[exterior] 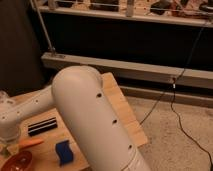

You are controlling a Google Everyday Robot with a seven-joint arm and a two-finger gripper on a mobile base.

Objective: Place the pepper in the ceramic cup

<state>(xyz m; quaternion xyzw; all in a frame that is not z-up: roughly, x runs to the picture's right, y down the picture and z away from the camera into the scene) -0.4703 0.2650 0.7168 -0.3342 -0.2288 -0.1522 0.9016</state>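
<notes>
Zero grabbed yet, looks like the reach step. Gripper [7, 144] sits low over the table [117, 107], jaws spread and empty. Pepper [30, 143] lies just beside the jaws, sponge [63, 151] a bit past it. Next move probably needs centring over the pepper, then pinching. Can't spot the ceramic cup.

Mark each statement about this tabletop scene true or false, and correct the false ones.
1. The pepper lies on the wooden table. True.
2. The blue sponge sits inside the reddish-brown bowl. False: it lies on the table, to the right of the bowl.
3. The gripper is low at the picture's left edge, near the pepper. True.
4. The pepper rests on top of the black block. False: the block lies apart, behind the pepper.
</notes>
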